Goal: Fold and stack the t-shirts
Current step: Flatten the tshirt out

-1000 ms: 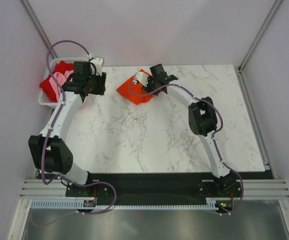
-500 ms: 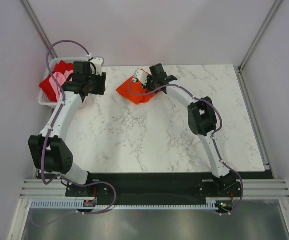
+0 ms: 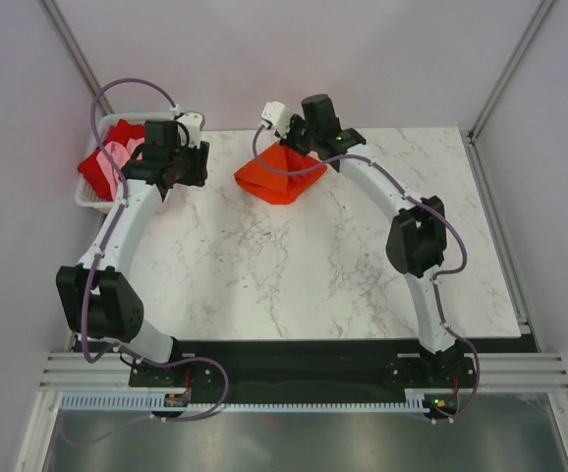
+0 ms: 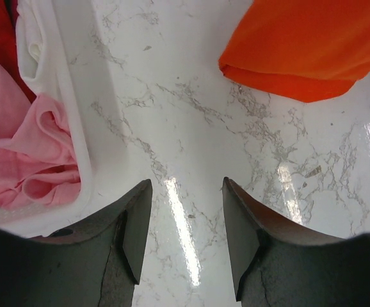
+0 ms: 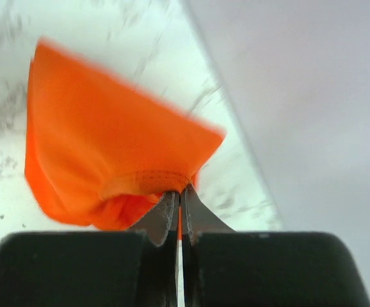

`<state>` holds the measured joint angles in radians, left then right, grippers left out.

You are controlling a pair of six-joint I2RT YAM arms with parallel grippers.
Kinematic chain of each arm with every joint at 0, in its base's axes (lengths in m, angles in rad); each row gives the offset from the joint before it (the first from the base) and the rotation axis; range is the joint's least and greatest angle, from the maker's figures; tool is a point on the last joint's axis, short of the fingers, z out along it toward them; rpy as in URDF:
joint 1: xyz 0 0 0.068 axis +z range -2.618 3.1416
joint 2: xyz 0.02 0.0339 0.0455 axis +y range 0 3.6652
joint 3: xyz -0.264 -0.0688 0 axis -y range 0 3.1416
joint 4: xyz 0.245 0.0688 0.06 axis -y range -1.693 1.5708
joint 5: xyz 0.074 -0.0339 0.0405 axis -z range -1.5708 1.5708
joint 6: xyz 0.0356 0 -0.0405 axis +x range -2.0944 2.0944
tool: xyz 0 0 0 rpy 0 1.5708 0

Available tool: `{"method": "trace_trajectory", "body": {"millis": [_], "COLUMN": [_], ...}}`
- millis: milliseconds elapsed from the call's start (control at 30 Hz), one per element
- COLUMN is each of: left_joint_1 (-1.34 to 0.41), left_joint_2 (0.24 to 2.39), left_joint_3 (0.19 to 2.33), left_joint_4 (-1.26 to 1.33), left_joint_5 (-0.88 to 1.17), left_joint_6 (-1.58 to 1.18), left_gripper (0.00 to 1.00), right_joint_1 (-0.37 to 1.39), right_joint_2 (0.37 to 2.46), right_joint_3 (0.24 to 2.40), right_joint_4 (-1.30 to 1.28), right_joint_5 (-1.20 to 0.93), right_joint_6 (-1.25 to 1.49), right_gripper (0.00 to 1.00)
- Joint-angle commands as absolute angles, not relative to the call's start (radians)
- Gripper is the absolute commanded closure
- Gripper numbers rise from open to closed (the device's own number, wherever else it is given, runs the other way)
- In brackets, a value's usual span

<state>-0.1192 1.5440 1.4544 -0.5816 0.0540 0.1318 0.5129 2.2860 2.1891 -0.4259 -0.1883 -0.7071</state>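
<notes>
My right gripper (image 3: pixel 302 141) is shut on an edge of the bright orange-red t-shirt (image 3: pixel 278 175) and holds it lifted at the back of the table; the cloth hangs from the jaws in the right wrist view (image 5: pixel 108 147). My left gripper (image 3: pixel 174 173) is open and empty, high over the marble beside the white basket (image 3: pixel 89 202). The pale pink t-shirt (image 3: pixel 115 157) and the deeper red t-shirt (image 3: pixel 100 167) lie bunched in the basket. In the left wrist view the pink shirt (image 4: pixel 18 147) is at the left and the orange-red shirt (image 4: pixel 306 45) at the upper right.
The marble table top (image 3: pixel 313 265) spreads in front of both grippers. The white basket sits at the table's back left corner, its wall (image 4: pixel 63 96) close to my left fingers (image 4: pixel 137 224). Grey walls close in the back and sides.
My right gripper has risen and moved back with the orange-red t-shirt, pulling the cloth up off the table into a peak. The left arm has not moved.
</notes>
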Motion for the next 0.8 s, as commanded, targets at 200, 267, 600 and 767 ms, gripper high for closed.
{"method": "trace_trajectory", "body": {"millis": [200,267,600,767], "left_joint_1": [-0.117,-0.120,-0.143,-0.166], "left_joint_2": [1.581,1.598,1.651,1.651], "left_joint_3": [1.584,1.604,1.703,1.681], "left_joint_4": [-0.552,-0.551,-0.560,-0.569], "left_joint_5": [0.008,0.015,0.044,0.061], "left_joint_6": [0.121,0.115,0.115,0.132], "left_gripper": [0.48,0.49,0.62,0.65], "right_joint_1": [0.609,0.615,0.559,0.437], "right_joint_2": [1.957,1.928,1.810,1.827], "right_joint_3": [2.445,2.465,2.196,1.938], "right_joint_4": [-0.232,-0.175,-0.067,-0.155], "right_joint_5": [-0.212,-0.189,-0.006,0.118], "right_joint_6": [-0.776,-0.799,-1.025,-0.942], "right_gripper": [1.00,1.00,1.00,1.00]}}
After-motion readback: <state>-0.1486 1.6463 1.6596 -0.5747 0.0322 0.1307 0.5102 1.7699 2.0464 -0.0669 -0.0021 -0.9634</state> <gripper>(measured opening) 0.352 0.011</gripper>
